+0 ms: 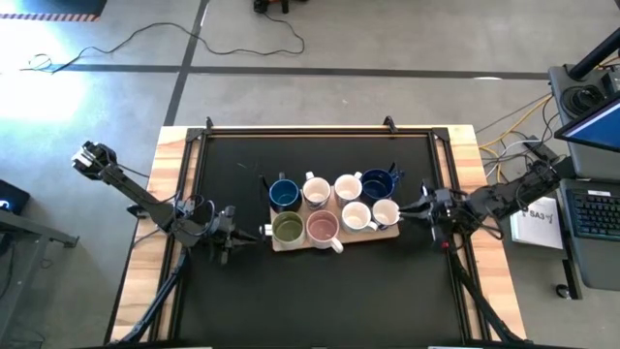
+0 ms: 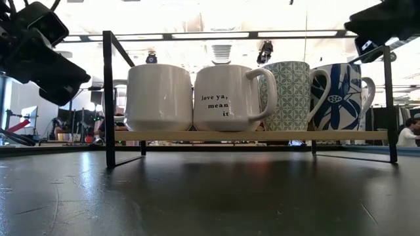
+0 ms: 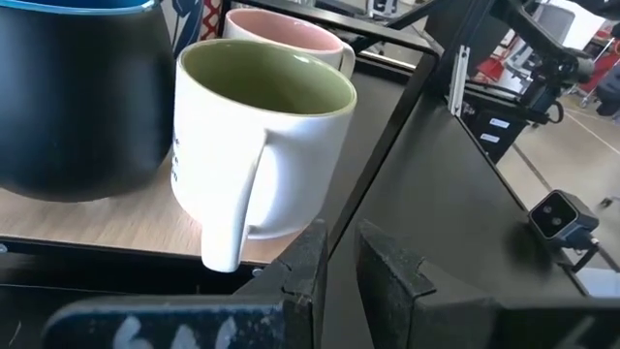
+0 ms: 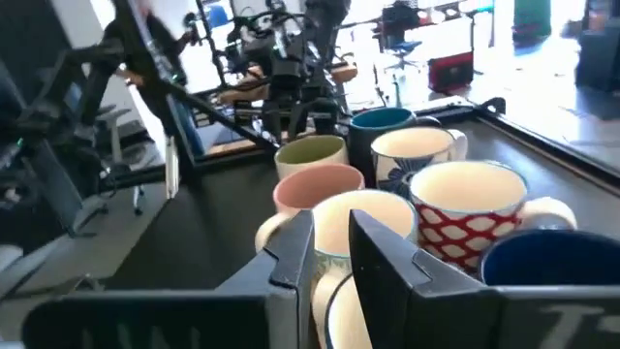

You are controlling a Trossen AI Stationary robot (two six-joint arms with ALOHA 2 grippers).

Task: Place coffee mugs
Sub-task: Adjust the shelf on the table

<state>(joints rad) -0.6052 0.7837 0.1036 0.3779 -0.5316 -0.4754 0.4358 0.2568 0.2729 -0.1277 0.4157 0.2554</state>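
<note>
Eight mugs stand upright on a light wooden board [image 1: 334, 238] at the table's middle. The near row holds an olive-lined white mug [image 1: 287, 228] [image 3: 262, 136], a pink-lined mug [image 1: 321, 227], and two white ones [image 1: 356, 215] [image 1: 386, 212]. The far row holds two blue mugs [image 1: 283, 194] [image 1: 377, 183] and two white ones [image 1: 316, 190] [image 1: 348, 186]. My left gripper [image 1: 244, 236] [image 3: 344, 260] hovers just left of the olive mug's handle [image 3: 232, 213], open by a narrow gap. My right gripper [image 1: 412, 207] [image 4: 334, 247] hangs by the board's right end, above the nearest white mug, also narrowly open.
A black metal frame [image 2: 108, 98] borders the dark mat [image 1: 320, 291]. Its posts stand at the near left and near right and its rails run along the sides. Bare mat lies near and far of the board. A laptop and cables [image 1: 591, 208] sit off the table's right edge.
</note>
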